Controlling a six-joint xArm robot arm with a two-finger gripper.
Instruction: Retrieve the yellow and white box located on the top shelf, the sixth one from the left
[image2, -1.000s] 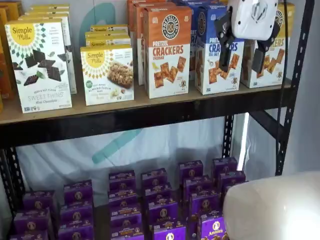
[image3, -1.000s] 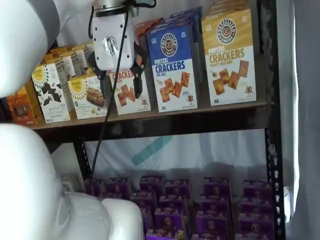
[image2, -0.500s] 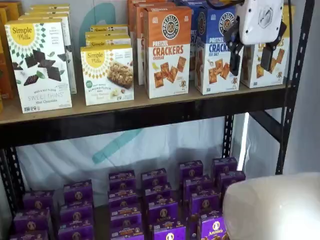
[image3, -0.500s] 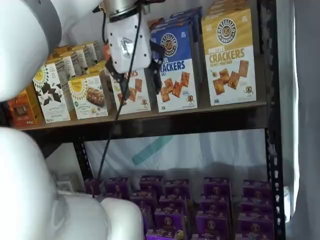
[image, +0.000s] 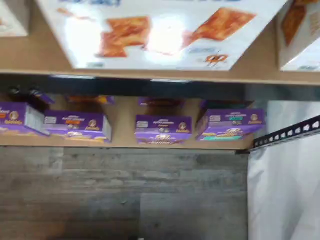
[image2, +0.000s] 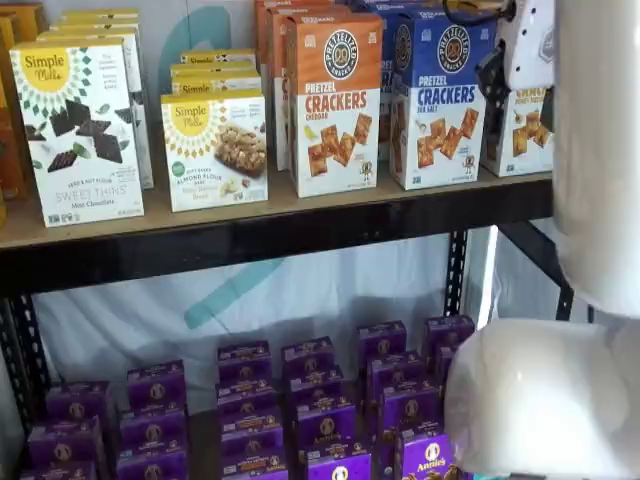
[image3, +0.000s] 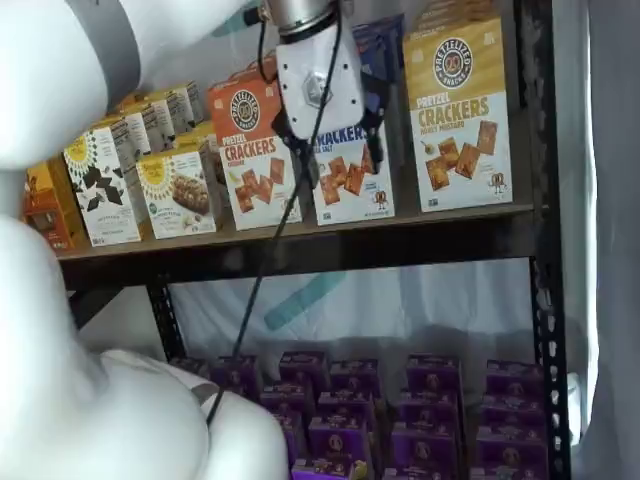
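The yellow and white box (image3: 460, 110) stands upright at the right end of the top shelf (image3: 350, 250), next to a blue-topped cracker carton (image3: 350, 180). In a shelf view only its lower part (image2: 525, 135) shows, behind my arm. My gripper (image3: 337, 150) hangs in front of the blue-topped carton, left of the yellow and white box and apart from it. Its two black fingers stand apart and hold nothing. In a shelf view one finger (image2: 492, 80) shows at the blue carton's right edge. The wrist view shows a carton's white bottom with cracker pictures (image: 160, 35).
An orange-topped cracker carton (image2: 335, 110) and white Simple Mills boxes (image2: 75, 130) stand further left on the shelf. Several small purple boxes (image3: 430, 420) fill the lower level. A black upright (image3: 535, 250) runs just right of the yellow box. My white arm (image2: 600, 150) covers the right side.
The gripper has moved right along the top shelf, from the orange-topped carton to the front of the blue-topped one. My arm now covers more of the right side.
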